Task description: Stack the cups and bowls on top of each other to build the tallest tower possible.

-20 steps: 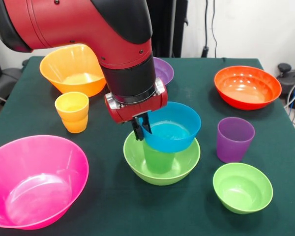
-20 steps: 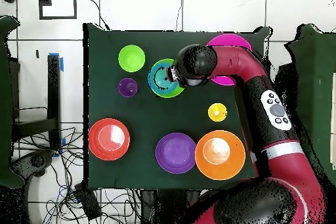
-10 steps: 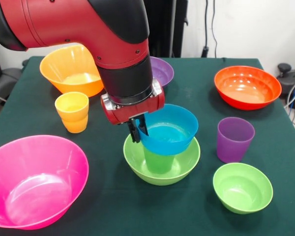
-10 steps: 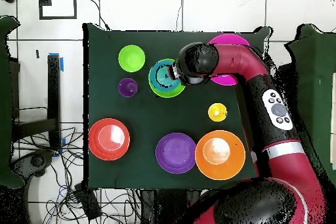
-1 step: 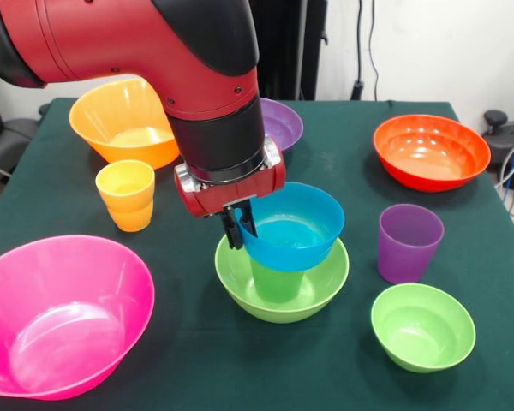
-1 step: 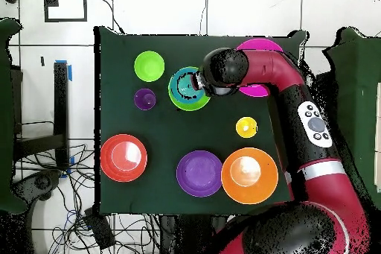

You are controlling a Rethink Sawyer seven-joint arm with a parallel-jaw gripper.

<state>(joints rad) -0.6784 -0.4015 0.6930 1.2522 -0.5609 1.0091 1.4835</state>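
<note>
The fingers (image 5: pixel 237 225) are pinching the near-left rim of the blue bowl (image 5: pixel 295 229), which is sitting on the green cup (image 5: pixel 276 281) inside the lime-green bowl (image 5: pixel 317 295) at table centre.

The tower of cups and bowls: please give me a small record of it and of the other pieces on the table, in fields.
tower base: lime-green bowl
second level: green cup standing in it
third level: blue bowl on the cup, seen slightly tilted
gripper: fingers closed on the blue bowl's rim
unstacked cups: purple cup, yellow-orange cup
unstacked bowls: small green bowl, pink bowl, orange bowl, purple bowl, red-orange bowl
surface: green table
</note>
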